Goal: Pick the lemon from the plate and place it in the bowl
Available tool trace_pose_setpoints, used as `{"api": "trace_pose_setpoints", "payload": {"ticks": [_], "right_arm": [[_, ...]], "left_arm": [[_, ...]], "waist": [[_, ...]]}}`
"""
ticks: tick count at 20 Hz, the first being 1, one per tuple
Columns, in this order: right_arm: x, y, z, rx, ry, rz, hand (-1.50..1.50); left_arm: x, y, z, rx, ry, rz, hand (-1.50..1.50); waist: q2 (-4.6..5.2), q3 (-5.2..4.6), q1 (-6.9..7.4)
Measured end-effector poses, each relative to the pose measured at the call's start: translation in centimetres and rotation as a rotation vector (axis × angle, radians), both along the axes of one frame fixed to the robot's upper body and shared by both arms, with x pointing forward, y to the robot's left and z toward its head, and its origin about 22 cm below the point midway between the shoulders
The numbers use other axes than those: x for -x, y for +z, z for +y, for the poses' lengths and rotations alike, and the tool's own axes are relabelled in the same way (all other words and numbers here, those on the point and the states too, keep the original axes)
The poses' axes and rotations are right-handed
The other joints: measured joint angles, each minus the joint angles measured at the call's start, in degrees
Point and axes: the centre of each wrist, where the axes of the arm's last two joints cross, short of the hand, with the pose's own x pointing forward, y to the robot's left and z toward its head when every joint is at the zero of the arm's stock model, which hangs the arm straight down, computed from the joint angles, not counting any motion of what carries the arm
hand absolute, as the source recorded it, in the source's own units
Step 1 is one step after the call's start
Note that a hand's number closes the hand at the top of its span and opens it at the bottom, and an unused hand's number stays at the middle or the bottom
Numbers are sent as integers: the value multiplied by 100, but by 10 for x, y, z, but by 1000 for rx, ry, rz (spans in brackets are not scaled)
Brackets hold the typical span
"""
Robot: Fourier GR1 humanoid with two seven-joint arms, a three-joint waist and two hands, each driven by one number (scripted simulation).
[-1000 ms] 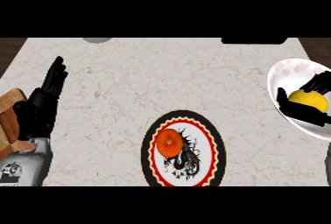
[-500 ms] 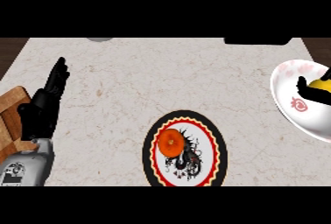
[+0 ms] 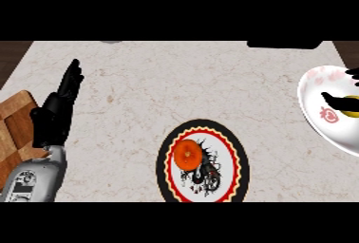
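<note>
Right hand (image 3: 341,101) shifted further right since earlier frame, mostly past view's edge, over white bowl (image 3: 314,90); whether it grips, cannot tell. Lemon (image 3: 351,114) beside it, over bowl. Left hand (image 3: 54,114) open, resting at left.

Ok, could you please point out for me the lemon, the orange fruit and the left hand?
lemon (image 3: 350,114), head view, on its yellow skin at the view's right edge.
orange fruit (image 3: 187,153), head view, on its middle.
left hand (image 3: 52,118), head view, on the palm part, below the straight fingers.

Right hand (image 3: 341,100) and bowl (image 3: 316,90) partly off-frame.
</note>
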Motion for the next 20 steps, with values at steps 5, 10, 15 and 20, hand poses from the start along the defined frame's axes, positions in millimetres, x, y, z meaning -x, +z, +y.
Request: {"api": "trace_pose_setpoints", "payload": {"ticks": [5, 10, 15, 20], "right_arm": [[-3, -3, -9, -113, 83, -52, -150], [-2, -4, -17, -191, 107, -154, -150], [20, 2, -52, -283, 107, -197, -150], [50, 5, -85, -368, 126, -219, -150]], "left_arm": [[0, 2, 6, 0, -1, 1, 0], [-1, 4, 7, -7, 7, -3, 0], [4, -1, 11, -6, 23, 4, 0], [5, -2, 10, -7, 38, 8, 0]], "waist": [[6, 3, 23], [-7, -1, -11], [-33, -7, -75], [-65, -14, -162]]}}
